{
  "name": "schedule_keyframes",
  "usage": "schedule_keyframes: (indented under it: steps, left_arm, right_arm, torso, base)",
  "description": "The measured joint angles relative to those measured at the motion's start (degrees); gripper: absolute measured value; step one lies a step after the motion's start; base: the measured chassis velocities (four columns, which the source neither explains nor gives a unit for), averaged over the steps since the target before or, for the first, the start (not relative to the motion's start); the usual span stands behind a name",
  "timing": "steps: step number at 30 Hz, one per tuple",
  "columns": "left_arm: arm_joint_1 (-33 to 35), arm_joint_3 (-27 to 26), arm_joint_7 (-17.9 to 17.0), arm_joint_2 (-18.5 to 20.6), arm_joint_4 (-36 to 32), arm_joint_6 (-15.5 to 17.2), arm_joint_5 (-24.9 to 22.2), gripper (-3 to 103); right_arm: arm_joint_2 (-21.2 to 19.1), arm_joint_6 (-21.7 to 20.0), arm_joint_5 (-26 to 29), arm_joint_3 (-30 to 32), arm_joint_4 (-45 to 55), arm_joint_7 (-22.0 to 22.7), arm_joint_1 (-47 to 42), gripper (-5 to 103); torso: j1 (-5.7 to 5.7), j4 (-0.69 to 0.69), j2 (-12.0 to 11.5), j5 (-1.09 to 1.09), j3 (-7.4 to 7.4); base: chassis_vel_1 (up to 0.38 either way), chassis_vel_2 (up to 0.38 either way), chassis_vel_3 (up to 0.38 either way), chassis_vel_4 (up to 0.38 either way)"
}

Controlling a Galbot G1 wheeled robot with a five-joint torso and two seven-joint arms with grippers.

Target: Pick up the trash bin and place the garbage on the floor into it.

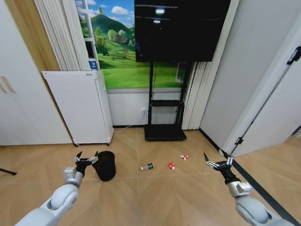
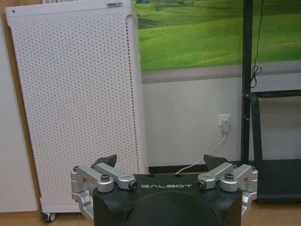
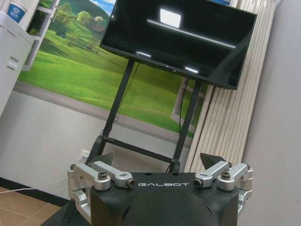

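Observation:
The black mesh trash bin (image 1: 105,165) stands upright on the wooden floor, left of centre. My left gripper (image 1: 87,157) hovers open just left of its rim, not touching it; in the left wrist view the same gripper (image 2: 162,163) has its fingers spread wide. The garbage lies to the right of the bin: a small clear bottle with a green label (image 1: 148,166), a red-and-white wrapper (image 1: 172,165) and another wrapper (image 1: 184,157). My right gripper (image 1: 218,160) is held open in the air right of the litter, also seen spread in the right wrist view (image 3: 160,161).
A tall white perforated appliance (image 1: 80,107) stands behind the bin against the wall. A black TV stand (image 1: 164,101) with a screen sits at the back centre. White walls and a door (image 1: 277,103) close in on the right. Open floor lies around the litter.

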Motion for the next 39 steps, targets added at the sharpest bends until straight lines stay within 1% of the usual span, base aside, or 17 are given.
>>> schedule_keyframes:
  steps: [1,3,4,5,8,9,12,13,14,16,19,21,25,28,35,36,39]
  left_arm:
    - [0.0,0.0,0.0,0.0,0.0,0.0,0.0,100]
    - [0.0,0.0,0.0,0.0,0.0,0.0,0.0,100]
    - [0.0,0.0,0.0,0.1,0.0,0.0,0.0,100]
    - [0.1,0.0,0.0,0.1,-0.1,0.0,0.0,100]
    - [0.1,-0.1,0.0,0.1,-0.1,0.0,0.0,100]
    - [0.2,-0.1,-0.1,0.1,-0.1,0.0,0.0,100]
    - [0.3,-0.2,-0.1,0.1,-0.3,0.0,0.0,100]
    - [0.4,-0.2,-0.1,0.1,-0.3,0.0,0.0,100]
    - [0.5,-0.3,-0.1,0.1,-0.4,0.0,0.0,100]
    - [0.6,-0.4,-0.1,0.1,-0.4,-0.1,0.0,100]
    - [1.0,-0.6,-0.1,-0.1,-0.5,-0.2,0.0,100]
    - [1.5,-0.7,-0.2,-0.2,-0.5,-0.3,0.1,100]
    - [2.0,-0.9,-0.2,-0.3,-0.6,-0.4,0.2,100]
    - [2.4,-1.0,-0.4,-0.5,-0.8,-0.4,0.1,100]
    - [2.0,-1.1,-0.8,-0.4,-1.0,-0.3,-0.5,100]
    - [1.9,-1.1,-0.8,-0.3,-1.0,-0.2,-0.6,100]
    - [1.8,-0.8,-0.8,-0.4,-0.8,0.1,-0.9,100]
  right_arm:
    - [0.0,0.0,0.0,0.0,0.1,0.0,-0.1,100]
    - [0.0,0.0,-0.1,0.0,0.2,0.1,-0.2,100]
    - [0.0,0.0,-0.1,0.1,0.2,0.2,-0.2,100]
    - [0.0,0.0,-0.2,0.1,0.4,0.2,-0.3,100]
    - [0.1,0.0,-0.3,0.2,0.6,0.4,-0.5,100]
    - [0.2,0.0,-0.5,0.2,0.7,0.6,-0.6,100]
    - [0.3,0.0,-0.7,0.3,0.8,1.0,-0.7,100]
    - [0.4,-0.1,-0.9,0.4,0.9,1.5,-0.8,100]
    - [0.5,-0.1,-1.0,0.5,1.1,1.8,-0.9,100]
    - [0.6,-0.1,-1.0,0.6,1.2,1.9,-1.0,100]
    - [1.0,0.0,-1.1,0.7,1.3,2.0,-1.2,100]
    - [1.5,0.8,-1.5,0.8,0.9,1.7,-1.3,100]
    - [1.8,1.0,-1.5,0.9,0.8,1.5,-1.6,100]
    - [2.2,1.2,-1.6,1.1,0.9,1.3,-2.0,100]
    - [2.4,0.4,-1.6,1.7,1.4,1.7,-2.9,100]
    - [2.4,0.0,-1.5,1.8,1.3,2.1,-2.8,100]
    - [2.8,-0.2,-1.5,1.8,1.1,2.5,-2.6,100]
  torso:
    - [-0.01,-0.03,0.0,-0.02,-0.01]
    - [-0.01,-0.01,0.0,-0.01,-0.01]
    - [-0.01,-0.03,0.0,-0.05,-0.01]
    - [0.0,-0.01,0.0,0.0,0.0]
    - [-0.01,-0.01,0.0,-0.01,-0.01]
    - [-0.01,-0.02,0.0,-0.06,0.0]
    - [-0.01,0.0,0.0,0.0,-0.01]
    - [0.0,-0.04,0.0,-0.02,-0.01]
    - [0.0,0.0,0.0,-0.02,-0.01]
    - [0.01,-0.02,0.0,-0.03,0.0]
    - [0.02,0.01,0.0,-0.01,0.0]
    - [0.02,-0.03,0.0,-0.05,0.0]
    - [-0.02,-0.03,0.0,0.01,-0.01]
    - [-0.04,-0.02,0.0,-0.03,-0.03]
    - [-0.04,-0.02,0.0,-0.04,-0.02]
    - [-0.03,-0.01,0.0,-0.01,-0.02]
    - [-0.01,-0.01,0.0,-0.04,-0.01]
  base:
    - [-0.355,0.328,0.339,-0.337]
    - [-0.324,0.293,0.339,-0.316]
    - [-0.3,0.33,0.321,-0.316]
    - [-0.3,0.333,0.306,-0.315]
    - [-0.319,0.321,0.317,-0.312]
    - [-0.33,0.294,0.286,-0.272]
    - [-0.304,0.294,0.285,-0.294]
    - [-0.292,0.297,0.264,-0.277]
    - [-0.265,0.26,0.264,-0.277]
    - [-0.265,0.26,0.237,-0.258]
    - [-0.146,0.195,0.168,-0.149]
    - [-0.083,0.065,0.018,-0.057]
    - [0.0,-0.001,-0.01,-0.004]
    - [0.058,-0.072,-0.048,0.057]
    - [0.006,-0.005,-0.007,0.008]
    - [0.0,0.0,0.0,0.0]
    - [0.0,0.0,0.0,0.0]
